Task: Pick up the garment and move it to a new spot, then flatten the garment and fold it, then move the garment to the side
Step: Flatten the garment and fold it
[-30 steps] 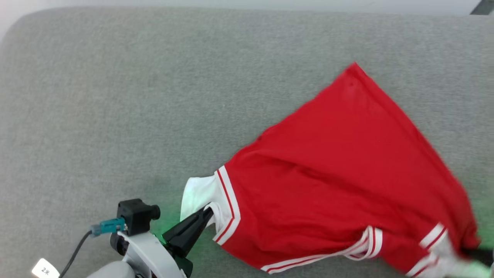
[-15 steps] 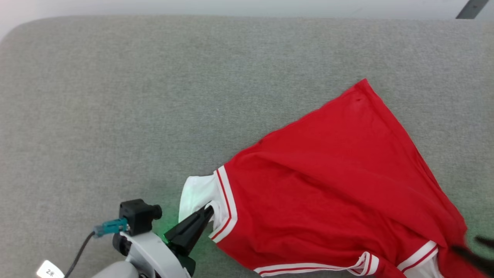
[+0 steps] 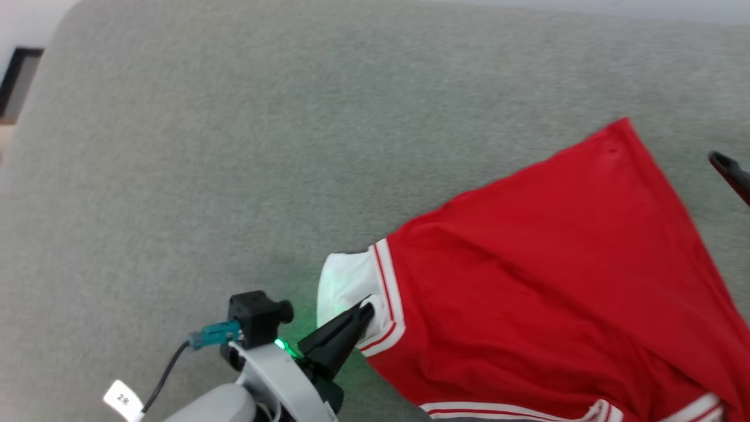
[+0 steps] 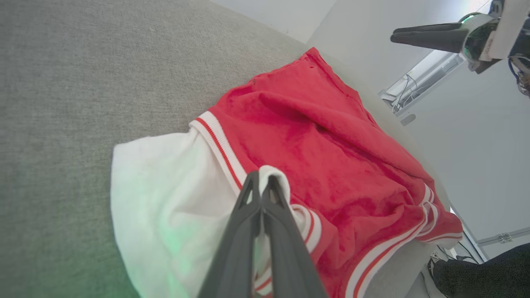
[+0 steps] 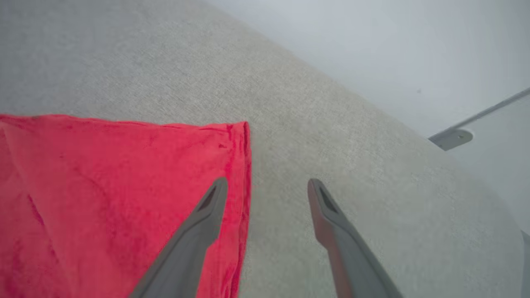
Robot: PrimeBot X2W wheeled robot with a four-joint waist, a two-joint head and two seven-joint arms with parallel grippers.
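Fabric covers the table (image 3: 234, 146): a grey, matte, finely woven sheet with a rounded far-left corner. The garment (image 3: 556, 281) lies on its right part in the head view, spread mostly flat with a few soft creases. One squared hem corner points to the far side and the shoulder end lies nearest the robot. The left tool (image 4: 261, 180) sits at the garment's near left edge. Its two long, tapered dark fingers are pressed together on a small fold of the white sleeve (image 4: 165, 198), right beside the striped trim (image 4: 219, 145). That trim is a ribbed white band with thin red lines, and the red body beyond it looks like a soft, slightly fuzzy knit. A green glow tints the sleeve near the fingers. The right tool (image 5: 267, 186) is by the garment's far right edge, raised clear of the cloth, its fingers spread wide and holding nothing. In its wrist view one finger lies over the red hem edge and the other over bare grey table, just short of the hem corner.
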